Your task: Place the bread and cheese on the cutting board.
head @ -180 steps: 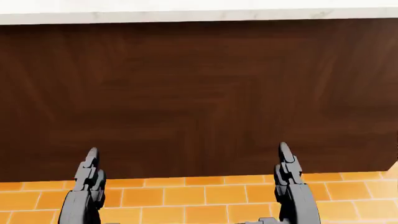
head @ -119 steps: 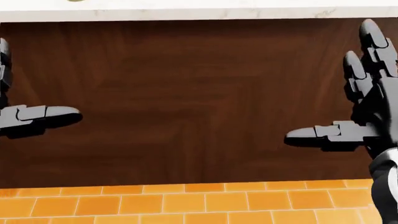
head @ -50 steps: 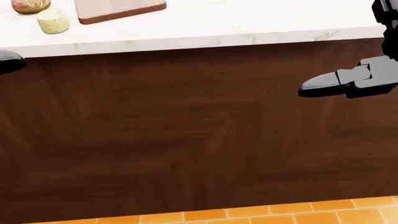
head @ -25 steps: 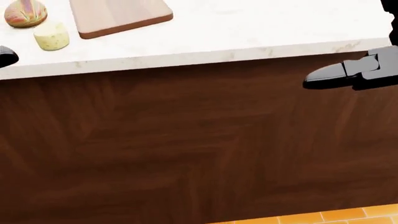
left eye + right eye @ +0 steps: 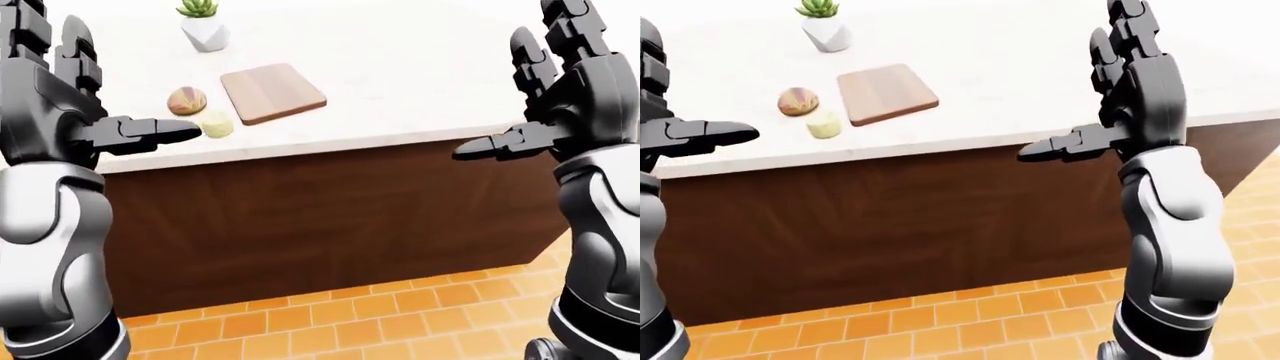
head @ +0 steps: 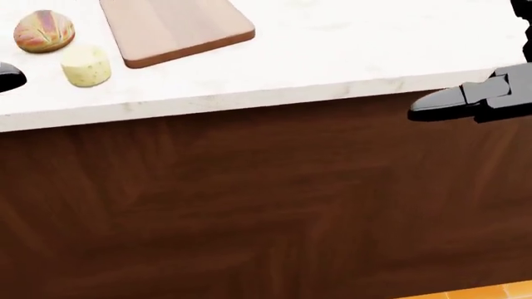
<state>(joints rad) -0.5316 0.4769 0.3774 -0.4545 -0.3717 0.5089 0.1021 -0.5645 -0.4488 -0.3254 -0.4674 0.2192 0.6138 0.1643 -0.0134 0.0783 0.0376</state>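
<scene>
A round brown bread roll (image 6: 43,31) lies on the white counter (image 6: 349,43), with a pale yellow cheese block (image 6: 87,65) just below and right of it. The wooden cutting board (image 6: 174,28) lies to their right, bare. My left hand (image 5: 75,97) is raised at the left of the left-eye view, fingers spread and open, holding nothing, its thumb pointing towards the cheese but short of the counter. My right hand (image 5: 1120,90) is raised to the right of the board, also open and holding nothing.
A small potted succulent in a white faceted pot (image 5: 203,28) stands above the board on the counter. The counter's dark wood face (image 6: 266,205) fills the lower head view. Orange floor tiles (image 5: 340,322) lie below it.
The camera has tilted up and moved nearer: the counter top, bread, cheese and board have slid down into view and grown. Both hands have risen from low by the floor to counter height, open.
</scene>
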